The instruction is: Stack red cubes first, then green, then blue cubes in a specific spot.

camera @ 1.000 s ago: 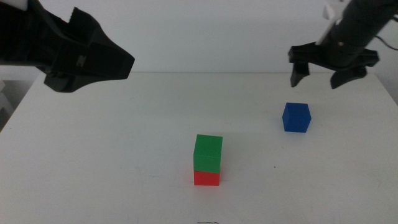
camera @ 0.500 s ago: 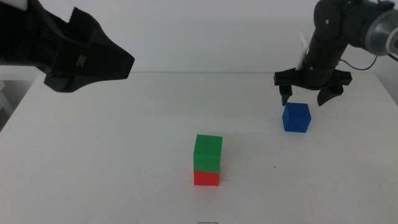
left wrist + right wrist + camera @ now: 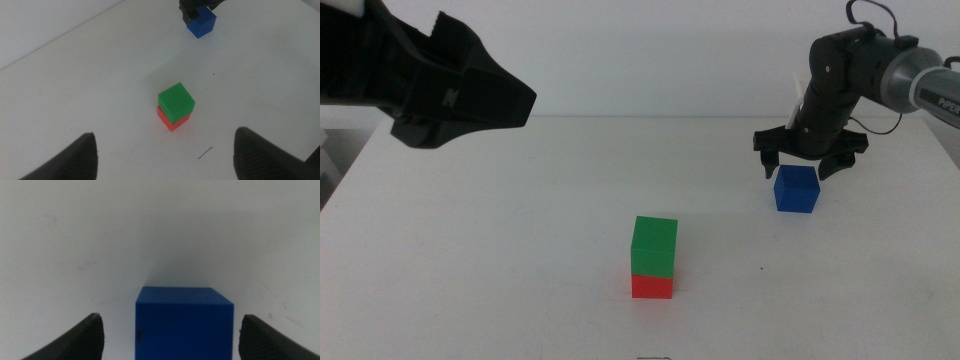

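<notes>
A green cube (image 3: 655,246) sits on top of a red cube (image 3: 652,286) near the table's middle front; the pair also shows in the left wrist view as green cube (image 3: 176,102) over red cube (image 3: 172,122). The blue cube (image 3: 796,189) rests alone on the table at the right. My right gripper (image 3: 802,166) hangs open just above it, one jaw to each side; in its wrist view the blue cube (image 3: 184,322) lies between the spread jaws. My left gripper (image 3: 165,155) is open, held high at the left, away from the cubes.
The white tabletop (image 3: 520,250) carries nothing besides the cubes. A pale wall rises behind the table's far edge (image 3: 640,116). A small dark scratch mark (image 3: 205,152) lies in front of the stack.
My right gripper has come down and leftward from high at the right until its open jaws hang over the blue cube. The left arm and all cubes have stayed still.
</notes>
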